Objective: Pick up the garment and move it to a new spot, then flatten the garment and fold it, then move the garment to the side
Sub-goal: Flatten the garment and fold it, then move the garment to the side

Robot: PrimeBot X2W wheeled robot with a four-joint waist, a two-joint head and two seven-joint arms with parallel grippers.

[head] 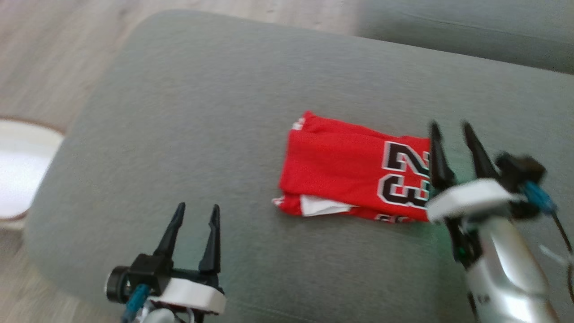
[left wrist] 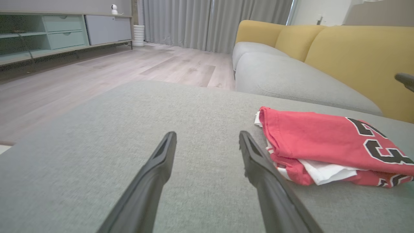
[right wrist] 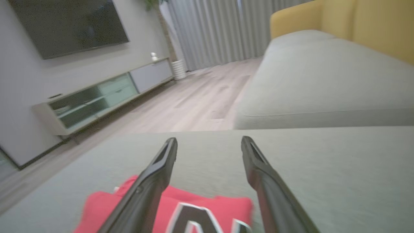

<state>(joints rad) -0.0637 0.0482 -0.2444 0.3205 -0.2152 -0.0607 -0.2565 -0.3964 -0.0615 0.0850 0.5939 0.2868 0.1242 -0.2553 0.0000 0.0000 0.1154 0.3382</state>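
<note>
Head cam looks down on grey cushion (head: 202, 112); L/R wrist cams skim low across it, all sharing garment (head: 341, 166).

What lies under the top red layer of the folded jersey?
A white layer peeks out of the jersey at its near edge, with red fabric below it. The rest inside is covered.

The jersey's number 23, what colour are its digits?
Black digits edged in white, on the red jersey; head view shows them best.
</note>
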